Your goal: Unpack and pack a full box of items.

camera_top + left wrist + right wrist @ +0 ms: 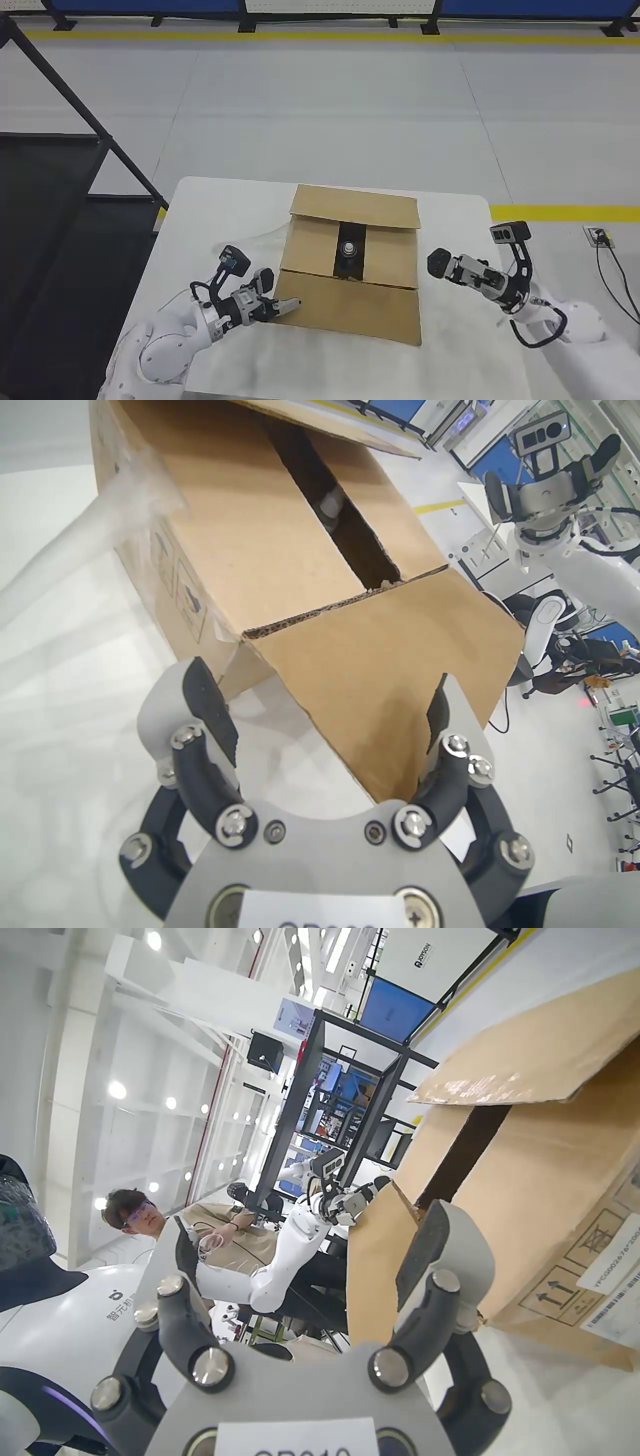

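While hovering low at the near-left corner of the box (390, 255), keeping the left gripper (320, 695) open, its 2 fingers (207, 705) spread wide and clasping nothing. Straddling the side edge of the near flap (380, 680) with those fingers, 1 on each side of the cardboard, with the flap's corner reaching down between them toward the palm. Unable to tell about contact with either pad.

Looking outward from that claw, finding the near flap folded out from the box's front wall toward the robot. Across the box, keeping the right gripper (305, 1248) open as well, 2 fingers apart and holding nothing. Sitting it just beside the box's right wall, with a narrow gap visible from above.

Finding the box between the 2 grippers, at the middle of the white table (220, 225), upright with its top partly open. Noting the far flap (355, 207) leaning inward over the top, toward the robot. Noting the 2 side flaps (310, 245) lying inward across the top with a dark slot between them. Spotting 1 item (348, 250), dark with a pale round cap, standing inside that slot, apart from both claws.
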